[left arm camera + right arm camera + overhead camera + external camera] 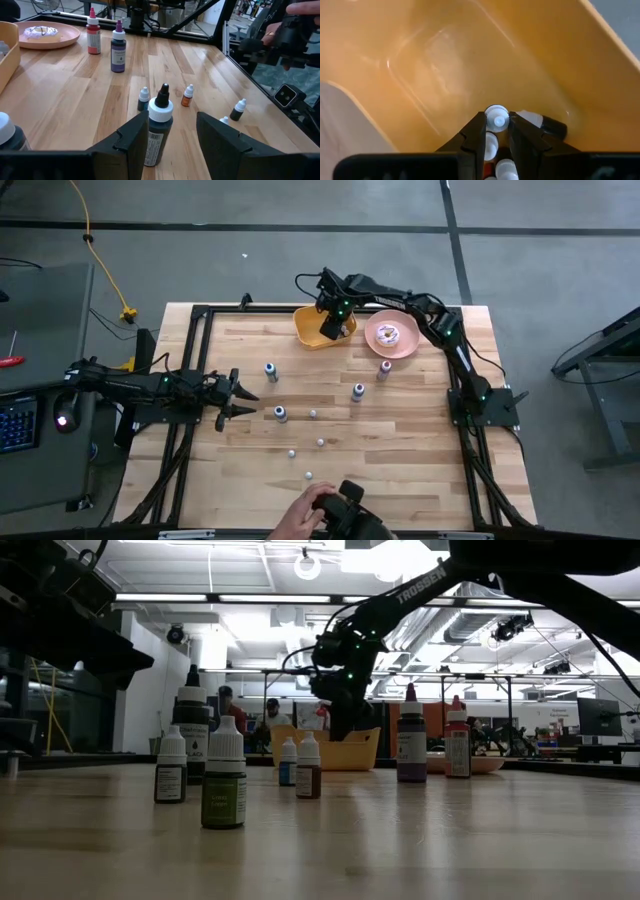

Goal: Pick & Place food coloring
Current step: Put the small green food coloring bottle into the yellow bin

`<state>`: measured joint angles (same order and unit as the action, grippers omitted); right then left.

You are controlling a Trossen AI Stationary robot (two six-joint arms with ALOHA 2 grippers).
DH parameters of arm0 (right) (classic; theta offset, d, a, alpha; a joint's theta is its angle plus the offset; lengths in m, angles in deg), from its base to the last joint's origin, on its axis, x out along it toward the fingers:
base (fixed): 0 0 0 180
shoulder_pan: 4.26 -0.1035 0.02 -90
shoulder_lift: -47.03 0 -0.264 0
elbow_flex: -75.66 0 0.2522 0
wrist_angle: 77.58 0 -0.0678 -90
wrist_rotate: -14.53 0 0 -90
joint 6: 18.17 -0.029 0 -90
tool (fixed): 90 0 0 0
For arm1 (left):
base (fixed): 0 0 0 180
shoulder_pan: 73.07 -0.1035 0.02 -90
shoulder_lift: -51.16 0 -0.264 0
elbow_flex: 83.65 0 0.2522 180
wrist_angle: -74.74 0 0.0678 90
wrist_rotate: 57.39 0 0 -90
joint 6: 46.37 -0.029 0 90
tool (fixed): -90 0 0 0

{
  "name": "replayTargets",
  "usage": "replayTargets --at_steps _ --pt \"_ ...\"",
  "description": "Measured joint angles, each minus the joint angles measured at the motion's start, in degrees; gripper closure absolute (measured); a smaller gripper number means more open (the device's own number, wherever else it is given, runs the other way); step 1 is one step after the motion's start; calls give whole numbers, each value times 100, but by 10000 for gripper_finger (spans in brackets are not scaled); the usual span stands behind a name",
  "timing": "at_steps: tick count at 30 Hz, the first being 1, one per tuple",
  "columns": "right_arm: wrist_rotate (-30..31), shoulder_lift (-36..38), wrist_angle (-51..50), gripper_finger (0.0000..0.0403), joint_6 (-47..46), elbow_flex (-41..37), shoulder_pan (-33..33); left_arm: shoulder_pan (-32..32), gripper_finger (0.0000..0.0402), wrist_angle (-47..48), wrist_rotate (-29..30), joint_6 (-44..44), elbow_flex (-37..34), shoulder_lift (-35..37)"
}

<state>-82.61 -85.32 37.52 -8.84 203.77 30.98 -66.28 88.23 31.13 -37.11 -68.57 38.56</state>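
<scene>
Food coloring bottles stand scattered on the wooden table point(420, 460), among them a blue one point(270, 370) and a reddish one point(385, 367). My right gripper point(496, 125) reaches down into the yellow bin point(312, 330) at the far edge, shut on a small white-capped bottle point(496, 118). More bottles lie on the bin's floor, one with a dark body point(547, 126). My left gripper point(235, 395) waits open at the table's left. A dark bottle point(159, 131) stands upright just ahead of its fingers, untouched. My right gripper has the small bottle's white cap point(496, 114) pinched between its two fingertips. The fingers slant steeply down from above into the bin. The bottle's body is hidden behind the cap and fingers, so I cannot tell whether it rests on the bottles beneath.
A pink plate point(405, 345) with a doughnut sits right of the bin. A person's hand point(305, 515) holds a dark device at the near edge. A black frame point(200, 315) borders the table. Bare wood lies right of the scattered bottles.
</scene>
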Motion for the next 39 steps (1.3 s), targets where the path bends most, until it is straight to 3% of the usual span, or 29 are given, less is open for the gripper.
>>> replayTargets --at_steps 39 --pt "-289 -2 -57 331 167 -11 202 -2 238 0 0 2 2 -1"
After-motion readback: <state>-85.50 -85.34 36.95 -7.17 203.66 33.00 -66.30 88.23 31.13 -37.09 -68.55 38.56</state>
